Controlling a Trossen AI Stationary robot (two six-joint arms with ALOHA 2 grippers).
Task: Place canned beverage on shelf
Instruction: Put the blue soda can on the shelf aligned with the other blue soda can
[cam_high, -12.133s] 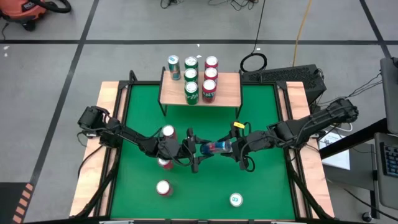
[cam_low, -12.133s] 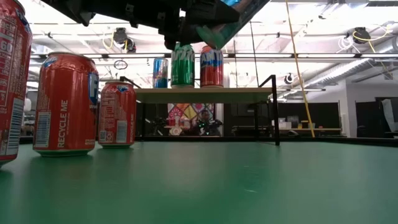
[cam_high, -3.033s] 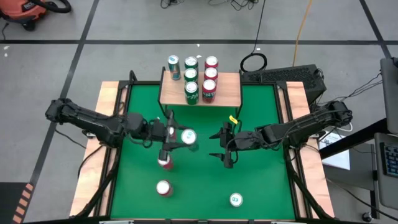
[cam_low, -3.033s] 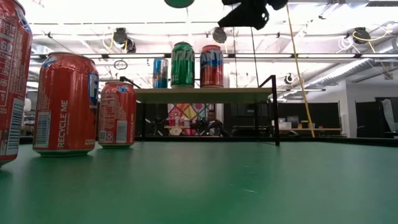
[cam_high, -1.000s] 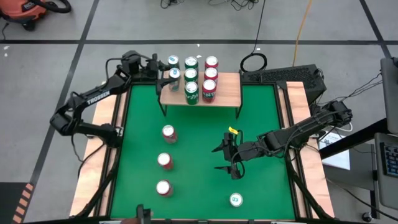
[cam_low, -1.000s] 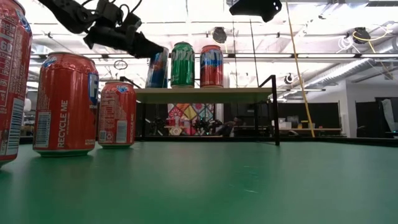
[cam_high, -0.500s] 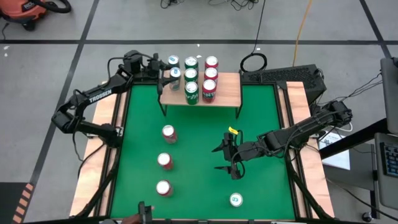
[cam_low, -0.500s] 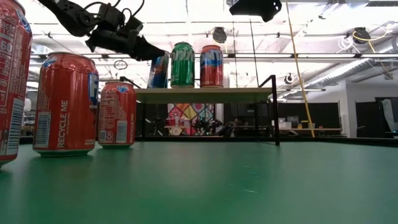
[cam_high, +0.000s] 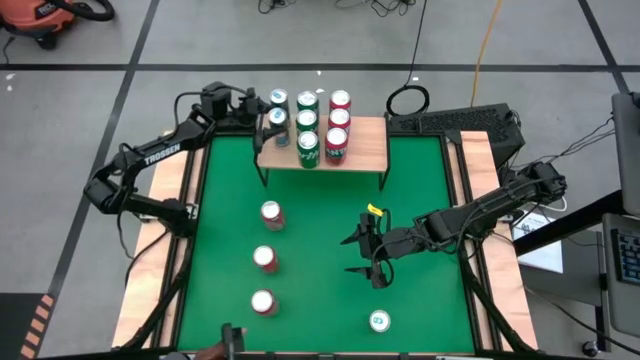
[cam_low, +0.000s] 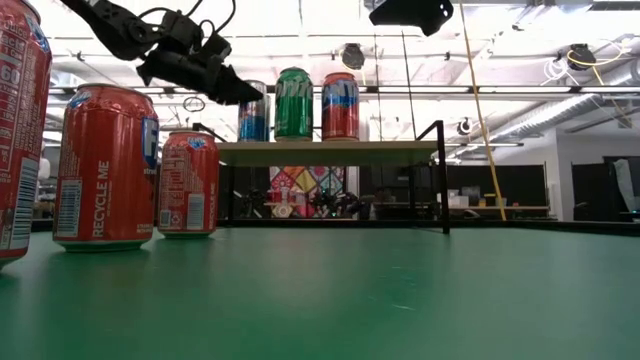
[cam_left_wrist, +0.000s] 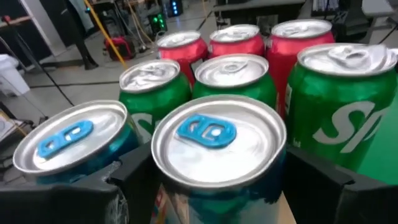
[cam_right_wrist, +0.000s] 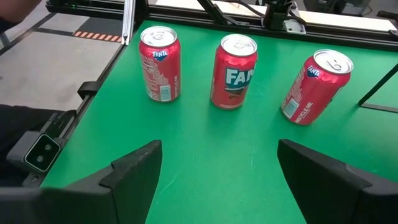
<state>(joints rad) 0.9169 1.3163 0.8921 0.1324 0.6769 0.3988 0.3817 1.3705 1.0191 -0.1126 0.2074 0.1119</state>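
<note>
**Blue can on the shelf, left hand loosening**

High view: the left hand sits at the shelf's nine o'clock edge, around the blue can, which stands upright beside the green and red rows. The right hand hovers open over the bench, well apart.

Low view: the can stands upright on the plank.

Left wrist view: the can top lies between the fingers; contact is hard to judge, probably just released. Retreat should run toward nine o'clock.

Right wrist view: three red cans stand ahead.

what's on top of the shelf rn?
Eight cans in three rows on the shelf: two blue-tab cans, three green cans, three red cans. Left gripper overlaps the nearer blue one; its label is covered.
</note>
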